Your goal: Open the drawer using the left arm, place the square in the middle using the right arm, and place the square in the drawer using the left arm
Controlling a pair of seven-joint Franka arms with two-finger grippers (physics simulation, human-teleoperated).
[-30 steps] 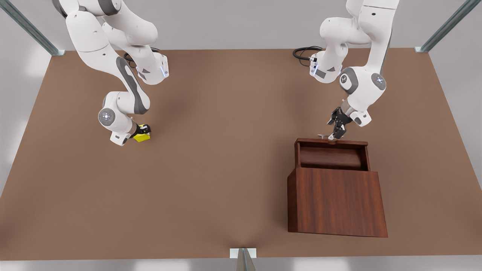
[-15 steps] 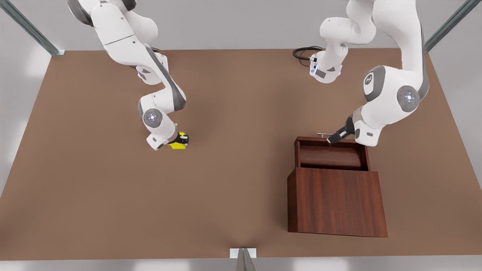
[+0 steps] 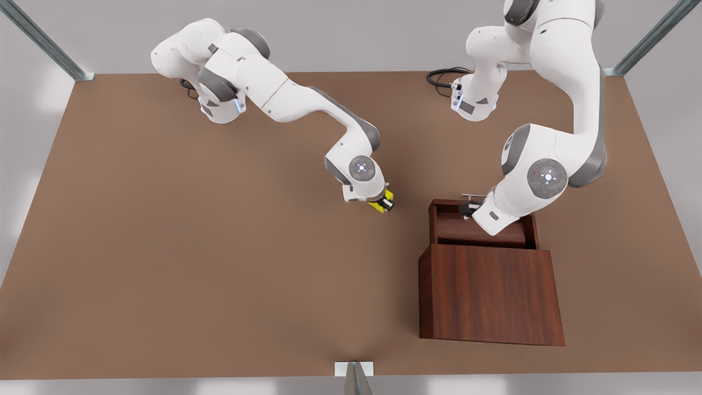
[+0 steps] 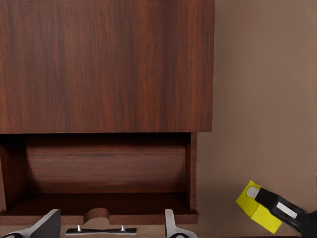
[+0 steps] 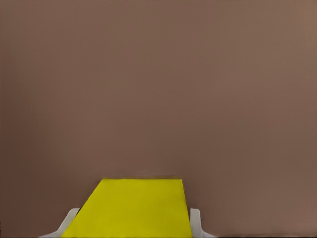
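Drawer [image 3: 482, 219] stood open, cube [image 3: 382, 201] pinched.
Right gripper [image 3: 385, 203] clamped the cube; left gripper [image 4: 108, 227] spread astride the handle [image 4: 101, 229].

This is a simulated robot test cell, not a home or a shop. A plain brown table [image 3: 164, 263] fills the floor of it, with flat grey walls behind. Bare metal frame posts [image 3: 44, 41] slant up from the table's far corners, and a metal bracket [image 3: 354, 369] sits at its near edge. Two white robot arms [image 3: 285, 104] are bolted along the table's far side, a black cable [image 3: 441, 77] coiled beside one base.
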